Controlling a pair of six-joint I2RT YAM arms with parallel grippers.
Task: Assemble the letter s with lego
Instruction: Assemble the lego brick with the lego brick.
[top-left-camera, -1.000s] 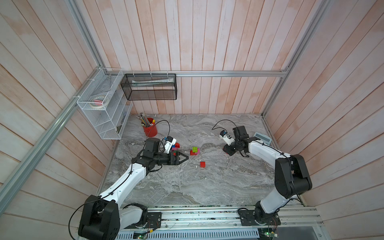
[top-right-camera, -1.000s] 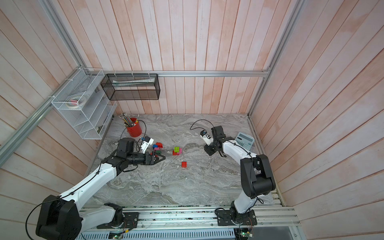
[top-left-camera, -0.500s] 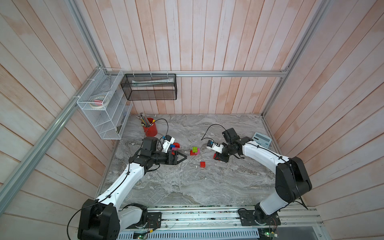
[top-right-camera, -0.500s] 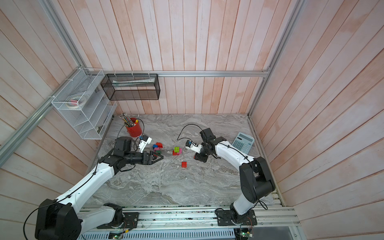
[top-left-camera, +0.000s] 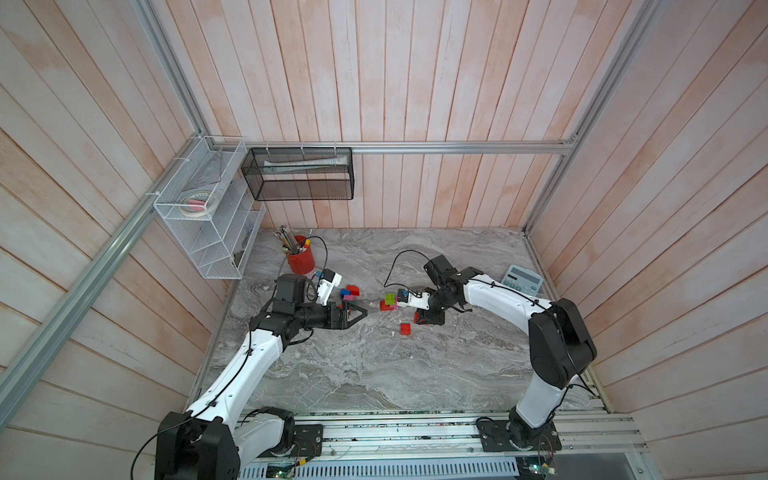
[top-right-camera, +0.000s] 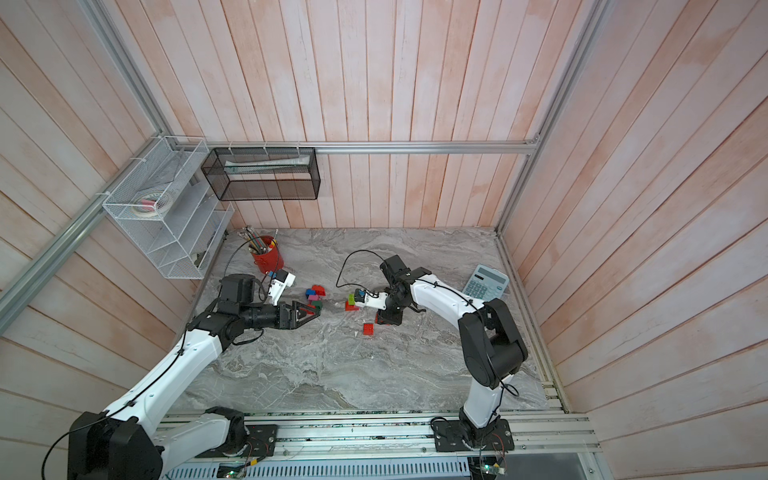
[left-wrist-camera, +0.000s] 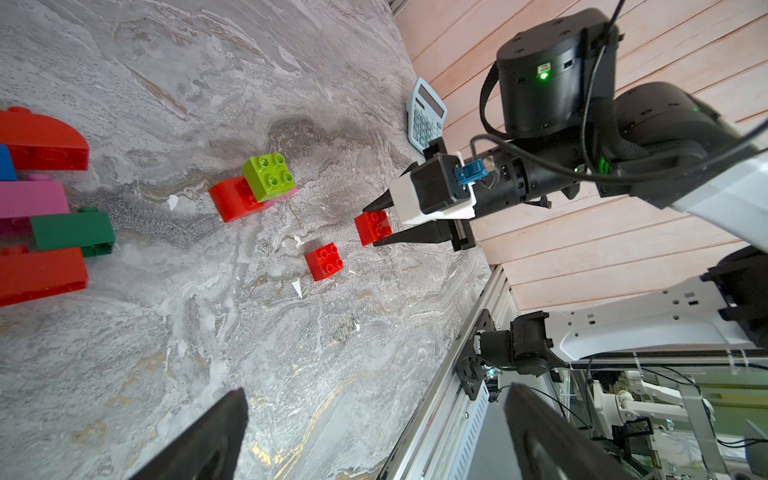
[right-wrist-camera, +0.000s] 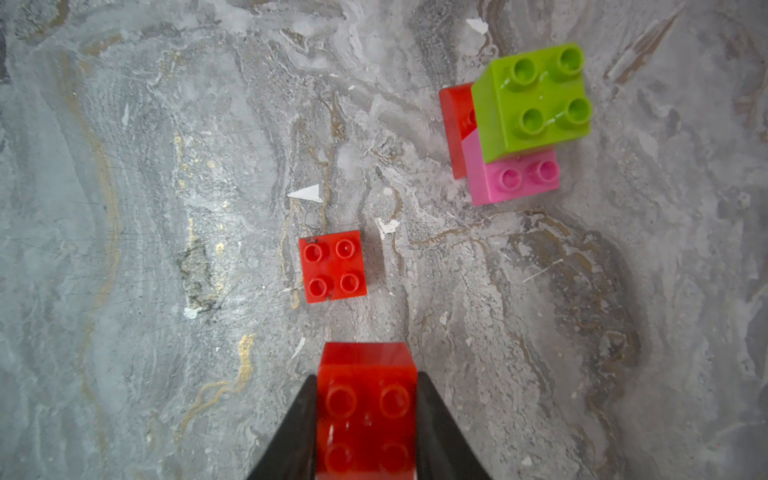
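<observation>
- Right wrist view: right gripper (right-wrist-camera: 365, 376) clamped on a red square brick (right-wrist-camera: 365, 415), studs up.
- In a top view: lime-pink-red stack (top-left-camera: 389, 301) at ten o'clock from it, near; loose red brick (top-left-camera: 406, 328) at eight o'clock.
- Left gripper (top-left-camera: 360, 312) wide open, empty, at the stack's eight o'clock.
- Only in the wrist view: two bare pink studs (right-wrist-camera: 525, 176).

The left wrist view's edge cuts off the blue brick (left-wrist-camera: 5, 163), a pink brick (left-wrist-camera: 31, 199) and a long red brick (left-wrist-camera: 39, 274), while in the right wrist view the lime brick (right-wrist-camera: 534, 99) hides most of a rounded red brick (right-wrist-camera: 455, 137).
</observation>
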